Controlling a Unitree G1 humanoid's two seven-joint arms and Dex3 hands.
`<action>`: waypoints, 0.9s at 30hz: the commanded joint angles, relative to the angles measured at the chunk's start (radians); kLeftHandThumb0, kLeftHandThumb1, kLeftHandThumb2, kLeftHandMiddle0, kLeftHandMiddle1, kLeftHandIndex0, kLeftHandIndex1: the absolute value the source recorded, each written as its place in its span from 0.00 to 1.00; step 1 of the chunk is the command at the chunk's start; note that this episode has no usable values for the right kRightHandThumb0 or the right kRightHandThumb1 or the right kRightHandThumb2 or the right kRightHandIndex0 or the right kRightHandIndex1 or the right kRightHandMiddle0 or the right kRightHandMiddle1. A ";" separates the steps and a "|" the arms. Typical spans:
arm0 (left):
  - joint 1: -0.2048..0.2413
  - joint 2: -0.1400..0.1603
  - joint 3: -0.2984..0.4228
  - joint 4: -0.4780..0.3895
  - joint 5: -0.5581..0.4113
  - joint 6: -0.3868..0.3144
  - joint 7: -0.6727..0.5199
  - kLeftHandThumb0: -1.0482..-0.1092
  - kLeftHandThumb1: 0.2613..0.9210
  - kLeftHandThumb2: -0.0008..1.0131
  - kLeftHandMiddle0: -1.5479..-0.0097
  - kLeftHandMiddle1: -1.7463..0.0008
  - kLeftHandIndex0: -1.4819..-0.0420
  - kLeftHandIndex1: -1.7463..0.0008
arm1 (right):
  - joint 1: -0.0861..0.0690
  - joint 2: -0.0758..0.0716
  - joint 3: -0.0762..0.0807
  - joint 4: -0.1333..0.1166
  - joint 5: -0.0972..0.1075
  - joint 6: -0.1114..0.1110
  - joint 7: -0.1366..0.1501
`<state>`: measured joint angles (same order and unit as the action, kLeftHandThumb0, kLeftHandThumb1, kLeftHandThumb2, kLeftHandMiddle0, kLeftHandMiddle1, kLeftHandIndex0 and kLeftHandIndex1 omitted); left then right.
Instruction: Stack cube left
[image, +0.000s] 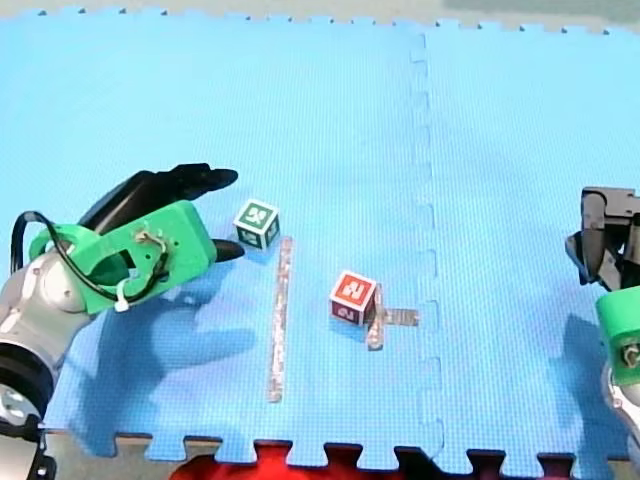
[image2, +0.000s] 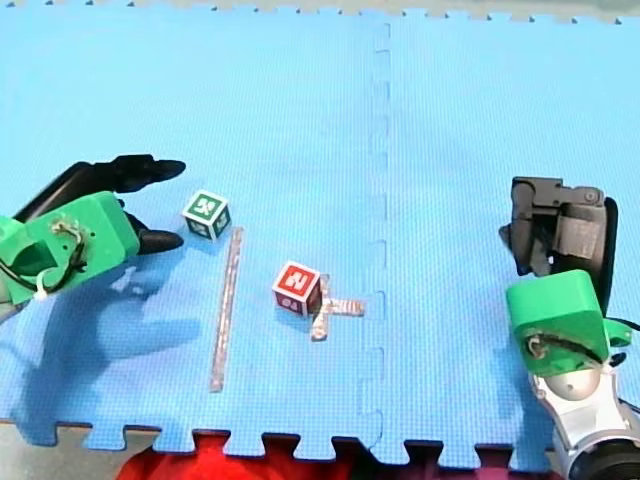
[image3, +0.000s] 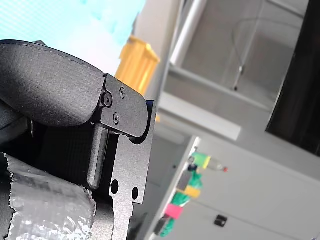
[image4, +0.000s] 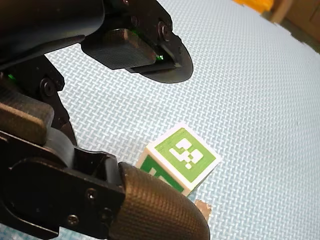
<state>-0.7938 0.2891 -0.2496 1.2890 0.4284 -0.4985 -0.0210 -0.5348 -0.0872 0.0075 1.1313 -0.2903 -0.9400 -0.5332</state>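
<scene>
1. The left hand (image: 150, 205) holds nothing, its fingers uncurled, just beside the green cube (image: 257, 223) at the cube's 9 o'clock.
2. The green cube sits on the blue foam mat (image: 450, 150), at 10 o'clock from the red cube (image: 353, 297). A tape strip (image: 278, 320) lies between them.
3. The right hand (image2: 555, 235) is near the mat's 3 o'clock edge; I cannot tell whether it is clenched.

My black three-finger left hand (image: 165, 190) hovers at nine o'clock, holding nothing. My black right hand (image2: 555, 235) sits at three o'clock, empty as far as I can tell.
</scene>
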 joint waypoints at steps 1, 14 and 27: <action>-0.016 0.005 -0.013 0.016 0.015 0.008 0.008 0.00 0.98 0.01 0.54 0.97 0.75 1.00 | 0.005 -0.005 0.001 -0.006 -0.002 0.004 -0.009; -0.064 0.003 -0.114 0.031 0.136 0.031 0.103 0.00 0.94 0.00 0.54 0.98 0.77 1.00 | 0.010 -0.007 0.005 -0.016 -0.009 0.007 -0.023; -0.091 0.002 -0.167 0.039 0.187 0.057 0.134 0.05 0.73 0.00 0.51 0.13 0.74 0.99 | 0.014 -0.011 0.005 -0.014 -0.011 0.014 -0.031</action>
<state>-0.8776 0.2906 -0.4160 1.3250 0.6169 -0.4408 0.1085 -0.5224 -0.0920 0.0149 1.1159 -0.3036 -0.9287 -0.5607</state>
